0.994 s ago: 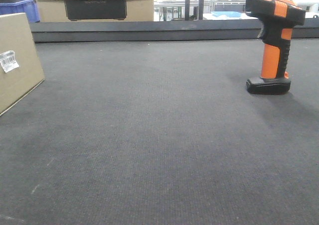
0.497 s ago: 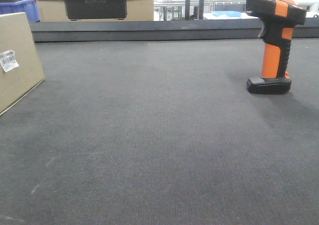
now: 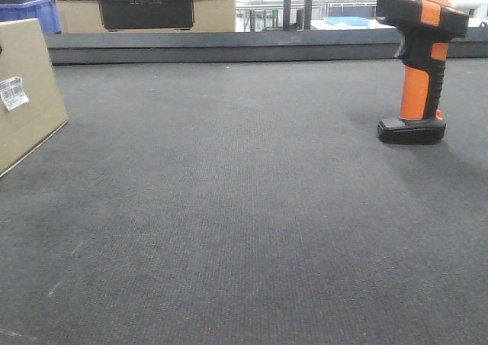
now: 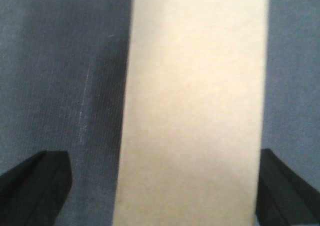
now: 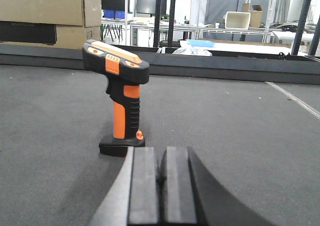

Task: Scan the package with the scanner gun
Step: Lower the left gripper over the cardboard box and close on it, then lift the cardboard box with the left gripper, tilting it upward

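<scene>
The package (image 3: 27,93) is a plain cardboard box with a small white label (image 3: 11,93), at the left edge of the front view. In the left wrist view its tan face (image 4: 195,101) fills the middle. My left gripper (image 4: 160,196) is open, its dark fingertips (image 4: 35,186) set wide on either side of the box. The left one is clear of the box and the right one is near its edge. The orange-and-black scanner gun (image 3: 418,62) stands upright on its base at the right. My right gripper (image 5: 161,186) is shut and empty, a little above the mat on the near side of the scanner (image 5: 120,96).
A dark grey mat (image 3: 244,207) covers the table, with a raised dark ledge (image 3: 229,47) along the back. Large cardboard boxes (image 3: 145,5) and a blue crate (image 3: 34,13) stand behind the ledge. Shelving and tables lie beyond.
</scene>
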{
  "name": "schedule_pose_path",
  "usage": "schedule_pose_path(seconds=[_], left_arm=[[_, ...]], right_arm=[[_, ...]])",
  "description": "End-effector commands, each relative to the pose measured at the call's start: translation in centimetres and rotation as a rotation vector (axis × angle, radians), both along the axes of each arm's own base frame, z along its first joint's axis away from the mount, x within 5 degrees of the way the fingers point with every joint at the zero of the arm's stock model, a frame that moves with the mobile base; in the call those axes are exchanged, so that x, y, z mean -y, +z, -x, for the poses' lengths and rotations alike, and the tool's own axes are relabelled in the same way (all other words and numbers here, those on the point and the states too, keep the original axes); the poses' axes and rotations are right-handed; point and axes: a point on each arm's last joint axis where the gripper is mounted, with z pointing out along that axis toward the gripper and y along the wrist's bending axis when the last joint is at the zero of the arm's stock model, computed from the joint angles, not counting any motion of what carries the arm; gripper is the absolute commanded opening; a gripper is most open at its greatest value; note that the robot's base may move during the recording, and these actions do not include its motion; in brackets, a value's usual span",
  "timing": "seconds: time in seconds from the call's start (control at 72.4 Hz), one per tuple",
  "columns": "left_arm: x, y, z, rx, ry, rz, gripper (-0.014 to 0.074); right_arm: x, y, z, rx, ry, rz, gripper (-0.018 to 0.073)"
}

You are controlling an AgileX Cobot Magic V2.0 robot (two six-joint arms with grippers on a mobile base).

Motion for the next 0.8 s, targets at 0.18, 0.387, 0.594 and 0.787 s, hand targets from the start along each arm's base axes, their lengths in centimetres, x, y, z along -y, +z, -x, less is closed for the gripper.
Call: schedule_pose_path(seconds=[0.18,0.387,0.594,0.787], left_arm=[[0.3,-0.3,-0.2,-0.021,-0.006,0.025,0.0581],[0.2,-0.4,0.0,-0.042,-0.031,0.005,0.0520],[0.2,-0.3,-0.1,-0.036,-0.031,0.005,0.0148],[0.5,0.7,-0.4,-0.004,-0.028,0.040,-0.0111]], right_arm=[[0.0,0.2,0.0,0.026,-0.002,-0.001,-0.0166],[0.0,0.2,0.0,0.026,-0.002,-0.001,-0.0166],[0.0,0.2,0.0,0.026,-0.002,-0.001,-0.0166],[0.0,0.2,0.0,0.026,-0.002,-0.001,-0.0166]])
